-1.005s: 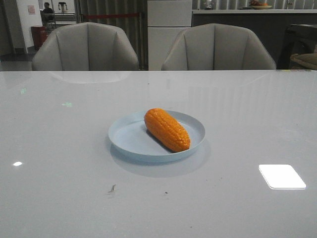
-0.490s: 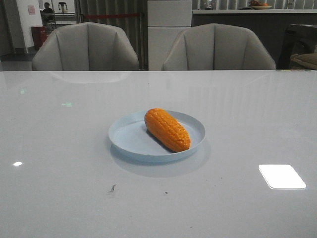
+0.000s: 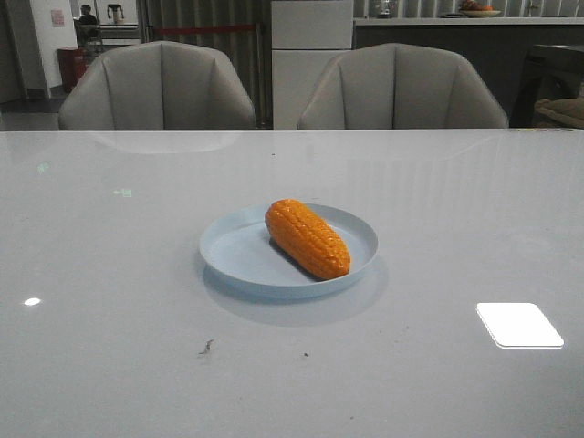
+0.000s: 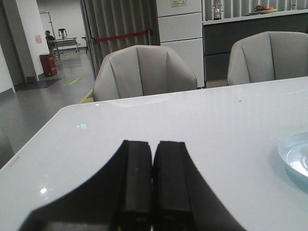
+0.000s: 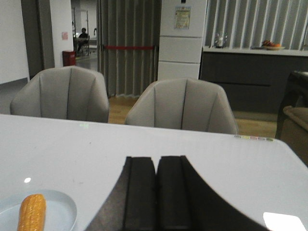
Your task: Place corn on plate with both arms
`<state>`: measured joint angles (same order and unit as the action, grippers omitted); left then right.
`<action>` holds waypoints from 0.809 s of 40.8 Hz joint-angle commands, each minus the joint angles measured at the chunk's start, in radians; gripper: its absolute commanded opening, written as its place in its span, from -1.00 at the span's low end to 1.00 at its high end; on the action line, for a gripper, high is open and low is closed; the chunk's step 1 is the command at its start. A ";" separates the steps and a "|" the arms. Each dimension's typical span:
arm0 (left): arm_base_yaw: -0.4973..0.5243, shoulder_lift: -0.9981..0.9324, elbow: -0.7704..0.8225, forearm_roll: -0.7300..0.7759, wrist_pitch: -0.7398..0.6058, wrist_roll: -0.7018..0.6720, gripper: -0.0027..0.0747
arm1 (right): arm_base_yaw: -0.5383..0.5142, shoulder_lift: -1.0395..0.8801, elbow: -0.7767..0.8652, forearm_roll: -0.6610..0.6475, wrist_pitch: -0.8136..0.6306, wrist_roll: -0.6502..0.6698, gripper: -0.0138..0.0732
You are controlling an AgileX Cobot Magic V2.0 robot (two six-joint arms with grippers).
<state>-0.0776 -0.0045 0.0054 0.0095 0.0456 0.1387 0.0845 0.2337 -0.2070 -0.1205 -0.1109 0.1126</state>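
Corn (image 3: 307, 238) lies on its side in the plate (image 3: 239, 262), set diagonally, one tapered end toward the far rim, the other toward the near-right rim; body sits right of the plate's centre, bare plate floor left of it. Plate rests flat on the white table (image 3: 109, 274); two grey chairs (image 3: 157, 87) behind the far edge

Left gripper (image 4: 153, 180): fingers pressed together, pads touching, nothing between them; it looks out over bare table with only the plate's edge (image 4: 293, 156) showing at the side. Right gripper (image 5: 156, 192): also closed tight, empty; corn (image 5: 32, 211) and plate (image 5: 65, 211) sit off to one side of it, well apart. Neither arm shows in the front view

Judged from how things lie, placement looks done, both arms clear of the plate

Handling, as a judgement: the corn reads as glossy moulded plastic, so probably light, rigid and not fragile, but slick and round, liable to roll or squirt out of a pinch. Best hold would be across the thick middle, fingers square to the long axis, bumpy kernel rows giving some bite; tapered ends are poor grips. Plate is shallow with a low rim, so it would likely slide on the smooth tabletop if nudged
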 commanded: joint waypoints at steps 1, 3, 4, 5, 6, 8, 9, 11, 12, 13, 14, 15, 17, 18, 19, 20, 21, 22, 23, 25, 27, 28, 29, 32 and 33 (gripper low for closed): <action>0.000 -0.016 0.039 -0.009 -0.082 -0.007 -0.68 | -0.055 0.017 0.067 -0.015 -0.272 0.000 -0.55; 0.000 -0.016 0.039 -0.009 -0.082 -0.007 -0.68 | -0.080 0.017 0.117 -0.008 -0.345 0.000 -0.55; 0.000 -0.016 0.039 -0.009 -0.082 -0.007 -0.68 | -0.090 0.017 0.139 -0.004 -0.385 0.000 -0.55; 0.000 -0.016 0.039 -0.009 -0.082 -0.007 -0.68 | -0.096 0.017 0.166 0.000 -0.412 0.000 -0.55; 0.000 -0.016 0.039 -0.009 -0.082 -0.007 -0.68 | -0.101 0.017 0.194 0.005 -0.445 0.000 -0.55; 0.000 -0.016 0.039 -0.009 -0.082 -0.007 -0.68 | -0.103 0.017 0.216 0.007 -0.452 0.000 -0.55; 0.000 -0.016 0.039 -0.009 -0.082 -0.007 -0.68 | -0.103 0.017 0.211 0.007 -0.407 0.000 -0.55; 0.000 -0.016 0.039 -0.009 -0.082 -0.007 -0.68 | -0.098 0.017 0.213 0.007 -0.369 0.000 -0.55; 0.000 -0.016 0.039 -0.009 -0.082 -0.007 -0.68 | -0.098 0.017 0.214 0.007 -0.354 0.000 -0.55; 0.000 -0.016 0.039 -0.009 -0.082 -0.007 -0.68 | -0.098 0.017 0.214 0.007 -0.335 0.000 -0.55; 0.000 -0.016 0.039 -0.009 -0.082 -0.007 -0.68 | -0.098 0.017 0.214 0.007 -0.317 0.000 -0.55; 0.000 -0.016 0.039 -0.009 -0.082 -0.007 -0.68 | -0.098 0.017 0.214 0.007 -0.298 0.000 -0.55; 0.000 -0.016 0.039 -0.009 -0.082 -0.007 -0.68 | -0.098 0.017 0.214 0.007 -0.276 0.000 -0.55; 0.000 -0.016 0.039 -0.009 -0.082 -0.007 -0.68 | -0.098 0.017 0.214 0.007 -0.269 0.000 -0.55; 0.000 -0.016 0.039 -0.009 -0.082 -0.007 -0.68 | -0.098 0.017 0.214 0.007 -0.261 0.000 -0.55; 0.000 -0.016 0.039 -0.009 -0.082 -0.007 -0.68 | -0.098 0.017 0.214 0.007 -0.256 0.000 -0.55; 0.000 -0.016 0.039 -0.009 -0.082 -0.007 -0.68 | -0.098 0.015 0.214 0.007 -0.250 0.000 -0.55; 0.000 -0.016 0.039 -0.009 -0.082 -0.007 -0.68 | -0.098 0.009 0.214 0.007 -0.242 0.000 -0.55; 0.000 -0.016 0.039 -0.009 -0.082 -0.007 -0.68 | -0.098 -0.004 0.214 0.007 -0.233 0.000 -0.55; 0.000 -0.016 0.039 -0.009 -0.082 -0.007 -0.68 | -0.098 -0.042 0.214 0.007 -0.203 0.000 -0.55; 0.000 -0.016 0.039 -0.009 -0.082 -0.007 -0.68 | -0.098 -0.098 0.214 0.007 -0.160 0.000 -0.55; 0.000 -0.016 0.039 -0.009 -0.082 -0.007 -0.68 | -0.098 -0.125 0.214 0.007 -0.130 0.000 -0.55; 0.000 -0.016 0.039 -0.009 -0.082 -0.007 -0.68 | -0.098 -0.161 0.214 0.007 -0.099 0.000 -0.55; 0.000 -0.016 0.039 -0.009 -0.082 -0.007 -0.68 | -0.098 -0.247 0.214 0.007 -0.026 0.000 -0.55; 0.000 -0.016 0.039 -0.009 -0.082 -0.007 -0.68 | -0.098 -0.265 0.214 0.007 0.000 0.000 -0.55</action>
<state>-0.0776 -0.0045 0.0054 0.0095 0.0460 0.1387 -0.0103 0.0304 0.0285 -0.1146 -0.1158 0.1126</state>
